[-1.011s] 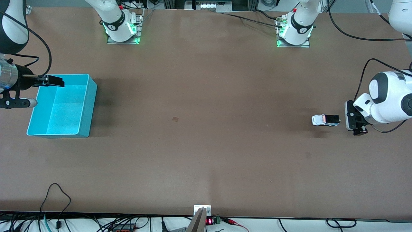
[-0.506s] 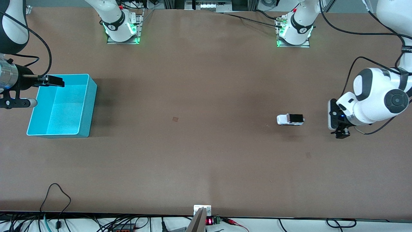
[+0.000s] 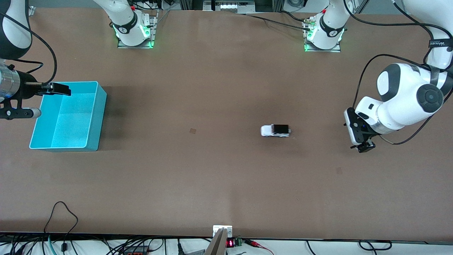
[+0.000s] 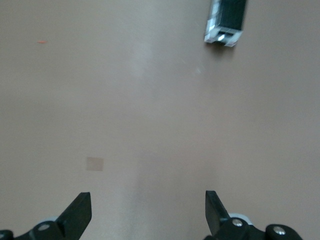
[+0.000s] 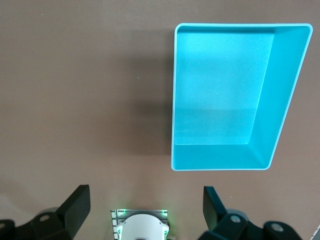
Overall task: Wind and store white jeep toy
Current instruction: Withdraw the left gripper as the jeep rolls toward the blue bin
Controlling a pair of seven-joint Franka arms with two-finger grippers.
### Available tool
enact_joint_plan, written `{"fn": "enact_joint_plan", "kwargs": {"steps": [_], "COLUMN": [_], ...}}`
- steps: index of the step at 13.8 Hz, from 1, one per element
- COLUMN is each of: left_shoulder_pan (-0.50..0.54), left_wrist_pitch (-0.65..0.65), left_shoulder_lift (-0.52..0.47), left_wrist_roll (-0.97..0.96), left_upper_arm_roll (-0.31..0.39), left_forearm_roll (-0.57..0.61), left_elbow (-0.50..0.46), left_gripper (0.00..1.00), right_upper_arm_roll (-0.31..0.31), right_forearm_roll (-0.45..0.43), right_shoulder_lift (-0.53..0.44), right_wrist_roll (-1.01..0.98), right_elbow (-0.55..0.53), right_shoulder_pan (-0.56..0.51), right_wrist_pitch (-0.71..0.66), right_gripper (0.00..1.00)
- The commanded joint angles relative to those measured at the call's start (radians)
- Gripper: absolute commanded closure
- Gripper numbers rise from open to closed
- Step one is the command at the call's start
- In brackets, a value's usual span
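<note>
White jeep toy [image 3: 275, 130] right of frame middle: small, light, hard; pinch sides. Left gripper [image 3: 360, 140], right gripper [image 3: 56, 89] spread wide, empty.

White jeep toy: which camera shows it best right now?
Front view: the whole white jeep toy sits on open table. The left wrist view catches only its black-roofed end, cut off at the frame edge; the right wrist view shows none of it.

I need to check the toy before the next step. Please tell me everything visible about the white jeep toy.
The white jeep toy is small and boxy, seemingly plastic, with a white body, a black rear roof panel and dark wheels. It stands upright on its wheels on the bare brown table, near the middle, hood toward the right arm's end. Nothing touches it.
</note>
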Motion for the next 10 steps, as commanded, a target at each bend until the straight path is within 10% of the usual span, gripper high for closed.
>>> {"fn": "enact_joint_plan", "kwargs": {"steps": [1, 10], "left_shoulder_pan": [-0.003, -0.012], "left_wrist_pitch": [-0.018, -0.021], "left_shoulder_lift": [-0.008, -0.033], "left_wrist_roll": [-0.176, -0.83], "left_upper_arm_roll": [0.01, 0.012], "left_forearm_roll": [-0.034, -0.061], "left_elbow": [0.044, 0.116], "left_gripper": [0.0, 0.0], "right_upper_arm_roll": [0.0, 0.0], "right_forearm_roll": [0.01, 0.01], "right_shoulder_lift": [0.005, 0.005], "right_wrist_roll": [-0.004, -0.004], "right_elbow": [0.011, 0.011], "right_shoulder_pan": [0.0, 0.0], "right_wrist_pitch": [-0.015, -0.017], "right_gripper": [0.0, 0.0]}}
